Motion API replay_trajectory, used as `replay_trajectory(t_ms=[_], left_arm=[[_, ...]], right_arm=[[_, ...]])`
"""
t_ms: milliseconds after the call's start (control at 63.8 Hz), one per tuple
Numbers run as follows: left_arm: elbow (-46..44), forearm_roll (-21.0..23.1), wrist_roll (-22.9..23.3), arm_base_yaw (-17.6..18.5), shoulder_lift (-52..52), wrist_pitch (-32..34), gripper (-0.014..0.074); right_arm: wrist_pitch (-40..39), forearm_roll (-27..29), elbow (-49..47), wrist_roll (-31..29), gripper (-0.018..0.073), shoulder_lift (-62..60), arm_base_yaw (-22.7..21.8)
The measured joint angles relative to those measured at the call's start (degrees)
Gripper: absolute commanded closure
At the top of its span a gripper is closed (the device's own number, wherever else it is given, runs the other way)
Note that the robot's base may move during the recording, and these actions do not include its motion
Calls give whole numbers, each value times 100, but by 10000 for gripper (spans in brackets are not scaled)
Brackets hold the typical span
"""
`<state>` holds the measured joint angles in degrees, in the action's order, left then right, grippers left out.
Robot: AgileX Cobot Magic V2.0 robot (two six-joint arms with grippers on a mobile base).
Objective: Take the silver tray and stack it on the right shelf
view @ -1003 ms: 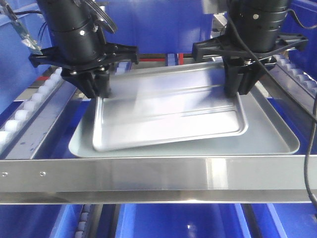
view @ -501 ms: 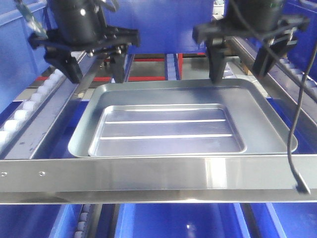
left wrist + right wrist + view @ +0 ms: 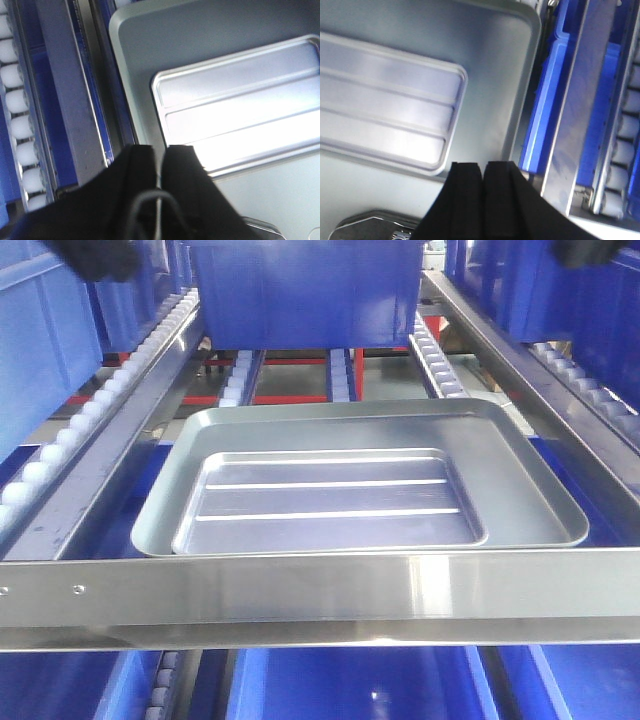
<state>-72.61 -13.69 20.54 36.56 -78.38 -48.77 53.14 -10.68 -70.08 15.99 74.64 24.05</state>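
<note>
Two trays lie nested: the silver tray sits flat inside the larger tray on the centre shelf, just behind its steel crossbar. My left claw and right claw hang above, pads pressed together and gripping nothing. Stacking looks done to me, so I'd lift both arms straight up, clear of rims and rollers.

Bright, glare on silver tray, soft wrist views

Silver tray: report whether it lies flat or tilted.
Flat. The silver tray rests level inside the larger tray, with no gripper touching it.
</note>
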Motion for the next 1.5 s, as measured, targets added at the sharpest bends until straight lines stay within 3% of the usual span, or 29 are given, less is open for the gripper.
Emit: replay_trajectory(t_ms=[376,595,940,1504], left_arm=[[3421,370,0,7,2402,2382,689],[4713,401,0,152,3862,2912,689],[4903,391,0,1107,5965,3356,689],[4903,312,0,1178,6234,3420,689]], right_arm=[[-1314,-13,2943,-21,502,-2428,0],[-1527,-12,3967,-33,502,-4062,0],[-1549,-15,4102,-33,502,-6586,0],[-1527,-24,4172,-33,502,-6918,0]])
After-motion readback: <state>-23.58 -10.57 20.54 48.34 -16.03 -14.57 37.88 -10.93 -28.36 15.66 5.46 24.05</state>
